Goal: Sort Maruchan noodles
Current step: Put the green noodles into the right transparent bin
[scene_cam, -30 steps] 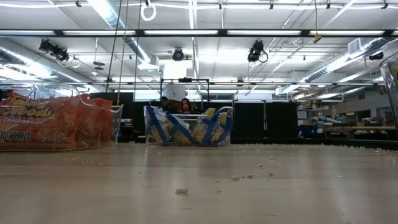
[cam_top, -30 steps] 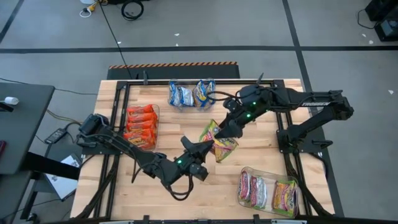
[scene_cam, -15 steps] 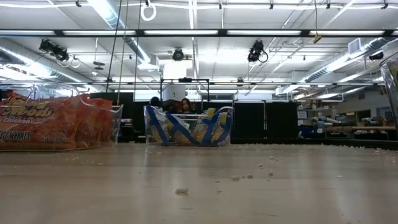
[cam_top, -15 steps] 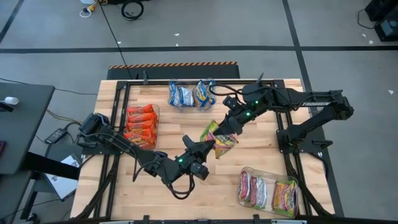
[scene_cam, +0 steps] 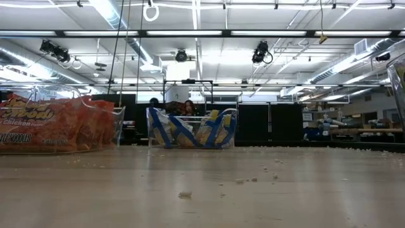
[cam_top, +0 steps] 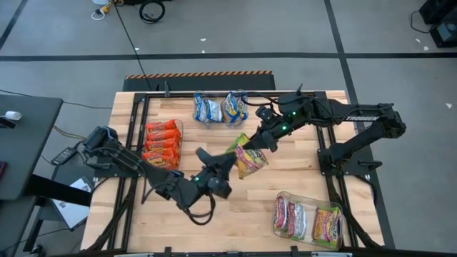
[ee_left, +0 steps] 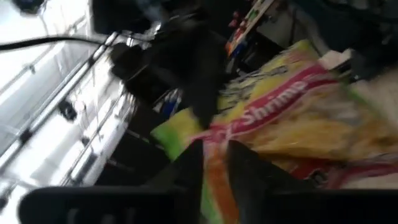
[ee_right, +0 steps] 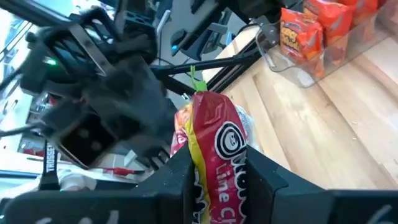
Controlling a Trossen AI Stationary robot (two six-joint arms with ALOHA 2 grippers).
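Note:
One yellow-green and pink Maruchan noodles packet (cam_top: 248,158) hangs in the air over the middle of the table, between my two grippers. My right gripper (cam_top: 252,145) is shut on the packet's far end (ee_right: 217,143). My left gripper (cam_top: 228,162) stands at its near-left edge (ee_left: 214,180), which runs between fingers a narrow gap apart. The other packets stand on edge in three clear trays. Neither gripper shows in the low view. My right gripper pinches the packet's far end (ee_right: 219,163) between its two fingers, coming from the table's far right and slanting down. The packet is clear of the table and tilted. My left gripper's fingers (ee_left: 244,171) flank the packet's edge; whether they touch it I cannot tell.
A tray of orange packets (cam_top: 161,144) stands at the left, a tray of blue-and-yellow packets (cam_top: 220,108) at the far middle, and a tray with pink-white and yellow-green packets (cam_top: 308,218) at the near right. Bare wood lies between them.
My left arm has drawn toward the table's left and far side, and the packet has shifted a little the same way while staying in the air. My right gripper has stayed at the packet's far end and moved slightly toward the far edge.

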